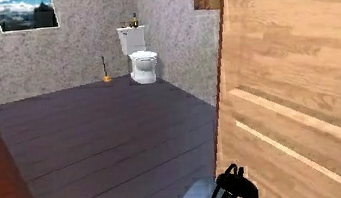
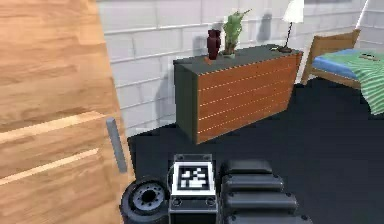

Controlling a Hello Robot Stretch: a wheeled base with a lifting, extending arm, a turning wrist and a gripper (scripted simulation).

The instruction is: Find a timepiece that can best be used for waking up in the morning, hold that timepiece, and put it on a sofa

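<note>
I'm barely begun: a toilet at upper left, a dresser at upper middle. Where the timepiece is I cannot tell, nor my jaws' state. Finding it, grasping it and the sofa all remain.

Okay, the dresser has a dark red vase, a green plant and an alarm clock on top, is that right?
Not quite. In the arm side view the dresser carries the dark red vase and the green plant, but the third thing is a lamp with a white shade, not an alarm clock.
</note>
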